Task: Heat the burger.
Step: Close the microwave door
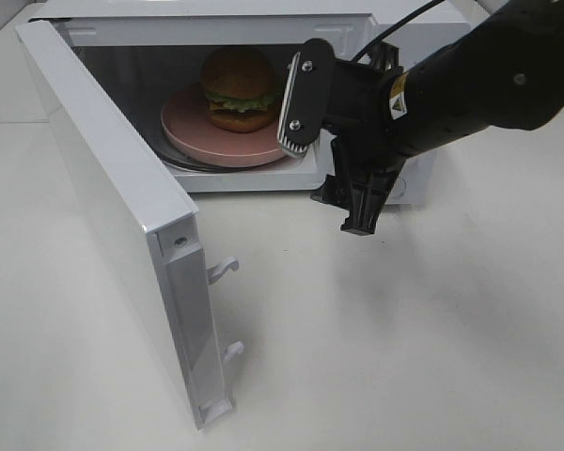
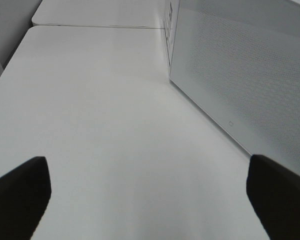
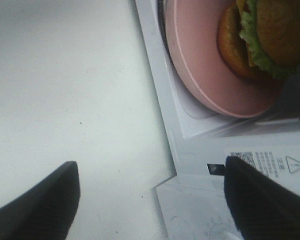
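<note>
Inside microwave [image 1: 244,178], burger [image 1: 237,89] on plate [image 1: 183,133], right claw [image 1: 344,212] outside

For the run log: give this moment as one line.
burger: on plate, in microwave | door: open | right claw: open, empty

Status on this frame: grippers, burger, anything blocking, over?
Left gripper open, empty. Right gripper open, empty, in front of microwave. Burger on pink plate inside. Obstruction: door wide open, right arm before opening.
</note>
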`<action>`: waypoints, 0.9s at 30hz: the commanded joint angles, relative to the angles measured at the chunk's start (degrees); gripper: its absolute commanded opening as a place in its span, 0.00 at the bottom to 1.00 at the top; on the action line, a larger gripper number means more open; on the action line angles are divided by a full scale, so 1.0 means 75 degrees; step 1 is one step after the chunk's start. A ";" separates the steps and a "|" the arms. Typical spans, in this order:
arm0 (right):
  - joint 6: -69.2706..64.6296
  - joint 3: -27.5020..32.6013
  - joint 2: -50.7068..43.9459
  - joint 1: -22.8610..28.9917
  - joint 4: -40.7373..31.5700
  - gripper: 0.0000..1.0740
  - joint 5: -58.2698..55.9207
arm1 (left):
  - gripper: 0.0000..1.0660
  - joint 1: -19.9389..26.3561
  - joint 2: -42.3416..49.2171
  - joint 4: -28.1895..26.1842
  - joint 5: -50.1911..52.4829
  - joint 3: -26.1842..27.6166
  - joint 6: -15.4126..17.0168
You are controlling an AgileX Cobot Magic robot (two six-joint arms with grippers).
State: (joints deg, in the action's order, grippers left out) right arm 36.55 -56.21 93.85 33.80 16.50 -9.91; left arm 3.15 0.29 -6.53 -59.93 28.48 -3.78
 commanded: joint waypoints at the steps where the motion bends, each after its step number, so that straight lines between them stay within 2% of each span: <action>1: -0.0779 0.0145 -0.0336 -0.0115 0.0038 0.71 -0.0008 | 0.94 0.0000 0.0160 -0.0008 0.0069 -0.0015 0.0023; 5: -0.2834 0.0443 -0.0863 -0.0229 0.0031 0.71 -0.0191 | 0.94 0.0000 0.0160 -0.0008 0.0069 -0.0015 0.0023; 7: -0.3201 0.0458 -0.0955 -0.0229 0.0031 0.71 -0.0306 | 0.94 0.0000 0.0160 -0.0008 0.0069 -0.0015 0.0023; 8: -0.4072 0.0458 -0.1108 -0.0229 0.0031 0.71 -0.0695 | 0.94 0.0000 0.0160 -0.0008 0.0069 -0.0015 0.0023; 11: -0.4874 0.0458 -0.1329 -0.0229 -0.0061 0.71 -0.1345 | 0.94 0.0000 0.0160 -0.0008 0.0069 -0.0015 0.0023; 17: -0.5187 0.0458 -0.1688 -0.0229 -0.0787 0.71 -0.2941 | 0.94 0.0000 0.0160 -0.0008 0.0069 -0.0015 0.0023; 27: -0.5676 0.0458 -0.2422 -0.0229 -0.0825 0.71 -0.5088 | 0.94 0.0000 0.0160 -0.0008 0.0069 -0.0015 0.0023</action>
State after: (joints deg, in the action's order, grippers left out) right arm -5.10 -52.88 77.06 32.43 10.66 -45.66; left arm 3.15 0.29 -6.53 -59.93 28.48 -3.78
